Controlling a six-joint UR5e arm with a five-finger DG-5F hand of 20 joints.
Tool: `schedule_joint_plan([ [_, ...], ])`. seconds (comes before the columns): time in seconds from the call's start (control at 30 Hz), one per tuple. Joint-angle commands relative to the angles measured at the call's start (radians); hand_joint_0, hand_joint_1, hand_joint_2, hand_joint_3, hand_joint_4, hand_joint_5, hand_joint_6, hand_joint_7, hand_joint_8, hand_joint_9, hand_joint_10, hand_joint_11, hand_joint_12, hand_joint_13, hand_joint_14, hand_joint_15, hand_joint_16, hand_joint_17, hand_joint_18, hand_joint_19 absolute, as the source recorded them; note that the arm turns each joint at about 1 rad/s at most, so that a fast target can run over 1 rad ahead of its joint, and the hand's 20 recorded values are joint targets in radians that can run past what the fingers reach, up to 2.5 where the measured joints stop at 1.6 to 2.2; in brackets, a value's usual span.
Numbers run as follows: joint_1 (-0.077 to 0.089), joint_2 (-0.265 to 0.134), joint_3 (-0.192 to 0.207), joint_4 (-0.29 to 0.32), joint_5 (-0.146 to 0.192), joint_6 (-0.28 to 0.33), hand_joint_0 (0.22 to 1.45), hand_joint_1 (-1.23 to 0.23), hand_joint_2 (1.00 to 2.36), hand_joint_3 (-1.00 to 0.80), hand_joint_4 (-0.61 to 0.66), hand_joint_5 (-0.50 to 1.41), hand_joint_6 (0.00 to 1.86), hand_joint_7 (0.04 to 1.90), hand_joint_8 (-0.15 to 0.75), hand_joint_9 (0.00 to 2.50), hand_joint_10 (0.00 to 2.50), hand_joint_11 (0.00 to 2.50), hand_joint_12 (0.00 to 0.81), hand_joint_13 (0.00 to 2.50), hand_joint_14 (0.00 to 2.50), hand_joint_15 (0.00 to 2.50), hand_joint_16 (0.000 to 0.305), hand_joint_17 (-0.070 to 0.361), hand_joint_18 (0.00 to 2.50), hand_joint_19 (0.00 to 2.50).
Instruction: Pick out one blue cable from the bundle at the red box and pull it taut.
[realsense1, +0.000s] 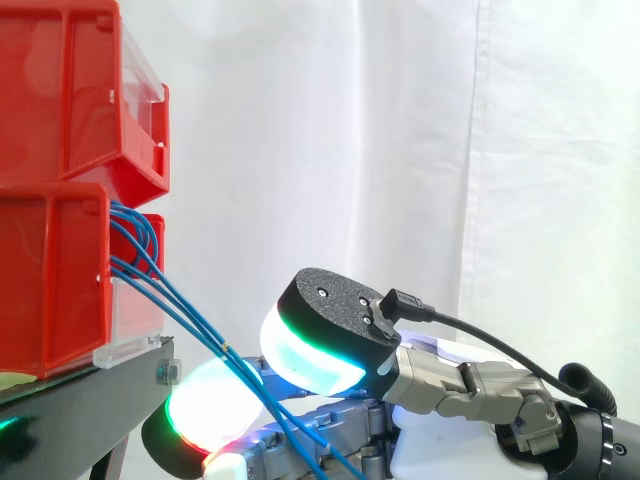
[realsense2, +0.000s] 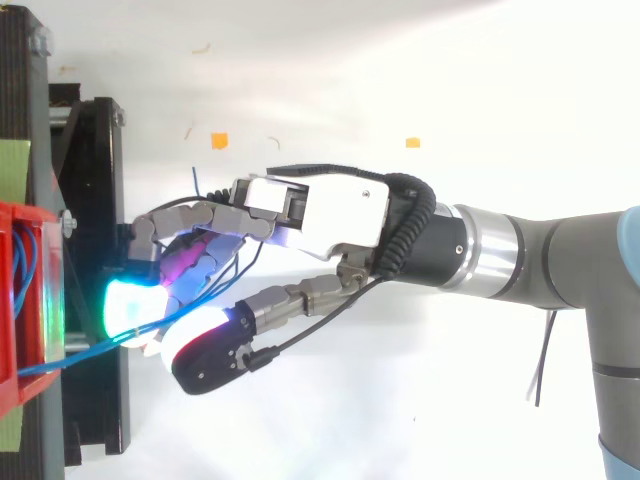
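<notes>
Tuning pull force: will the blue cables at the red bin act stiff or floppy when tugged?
Probably floppy: the blue cables bend as they leave the red bin. Likely light, being thin. May slip; the jacket looks smooth.

The red boxes (realsense1: 50, 280) are glossy plastic, the blue cables (realsense1: 150, 268) smooth-sheathed. The curtain (realsense1: 400, 130) is matt cloth. The fingers (realsense1: 335, 310) carry grainy matt black pads, the wrist ring (realsense2: 490, 245) brushed metal.

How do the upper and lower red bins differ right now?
The upper red bin sits stacked on the lower red bin. Only the lower red bin has blue cables fanning out of its front; the upper red bin has none. Both are red with a clear front plate.
</notes>
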Motion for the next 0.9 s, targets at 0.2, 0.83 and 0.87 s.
schedule_joint_plan([
  [0.2,0.001,0.000,0.005,0.000,0.000,0.002,0.60,-0.67,1.00,-0.48,0.25,-0.11,0.53,1.28,0.348,0.99,0.01,0.33,0.468,0.76,0.02,0.38,0.068,0.152,0.58,0.63],
  [0.83,-0.002,-0.001,0.017,0.005,0.000,0.010,0.65,-0.71,1.02,-0.28,0.20,-0.18,0.88,0.86,0.349,1.02,0.02,0.44,0.463,0.84,0.02,0.45,0.067,0.151,0.66,0.67],
  [0.87,-0.002,0.000,0.018,0.005,0.000,0.010,0.65,-0.72,1.02,-0.29,0.20,-0.18,0.88,0.87,0.345,1.02,0.02,0.44,0.462,0.85,0.02,0.45,0.067,0.151,0.67,0.67],
])
